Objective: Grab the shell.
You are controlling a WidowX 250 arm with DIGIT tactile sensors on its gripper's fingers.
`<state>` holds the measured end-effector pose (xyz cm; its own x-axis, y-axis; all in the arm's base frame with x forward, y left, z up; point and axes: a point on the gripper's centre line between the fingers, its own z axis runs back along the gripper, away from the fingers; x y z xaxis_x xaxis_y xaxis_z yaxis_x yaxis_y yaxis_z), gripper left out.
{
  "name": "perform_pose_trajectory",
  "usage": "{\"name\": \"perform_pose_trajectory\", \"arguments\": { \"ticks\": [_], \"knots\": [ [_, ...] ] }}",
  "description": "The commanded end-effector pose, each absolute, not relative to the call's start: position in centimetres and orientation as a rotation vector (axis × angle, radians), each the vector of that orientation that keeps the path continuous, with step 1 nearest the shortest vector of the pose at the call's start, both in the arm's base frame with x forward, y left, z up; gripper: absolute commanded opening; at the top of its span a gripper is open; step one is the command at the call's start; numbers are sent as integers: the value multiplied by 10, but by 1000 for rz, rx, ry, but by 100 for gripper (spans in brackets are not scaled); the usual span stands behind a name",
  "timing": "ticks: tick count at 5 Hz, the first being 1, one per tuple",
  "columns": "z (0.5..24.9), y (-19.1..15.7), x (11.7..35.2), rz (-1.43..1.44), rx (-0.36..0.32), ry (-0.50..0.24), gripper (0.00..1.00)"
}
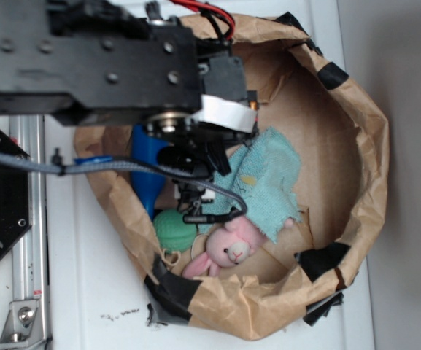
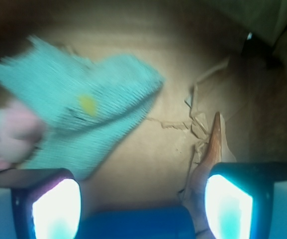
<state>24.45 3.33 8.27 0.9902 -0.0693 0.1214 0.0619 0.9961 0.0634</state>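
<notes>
A crumpled brown paper nest [image 1: 371, 146] holds a light blue woven cloth [image 1: 268, 179]; at its seven o'clock lies a pink plush rabbit [image 1: 228, 250], with a green ball [image 1: 172, 230] and blue plastic bottle [image 1: 146, 164] toward nine.

We see the arm [image 1: 101, 62] in matte black blocky links dotted with round screws, a white band [image 1: 228, 113] at the wrist, red wires [image 1: 221, 16] on top, a grey braided cable [image 1: 64, 168], and pale glowing finger pads [image 2: 56, 209].
</notes>
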Motion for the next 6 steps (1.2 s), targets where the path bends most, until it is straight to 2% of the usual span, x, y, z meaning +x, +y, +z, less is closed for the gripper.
{"name": "perform_pose_trajectory", "arguments": {
  "ticks": [1, 2, 3, 4, 5, 6],
  "knots": [
    [73, 85, 231, -8, 131, -126, 100],
    [67, 104, 227, 21, 132, -111, 100],
    [46, 111, 230, 26, 139, -65, 100],
    [34, 102, 235, 6, 138, -48, 100],
    [21, 91, 246, 45, 100, -27, 100],
    [11, 80, 244, 89, 44, 39, 100]
  ]
}}
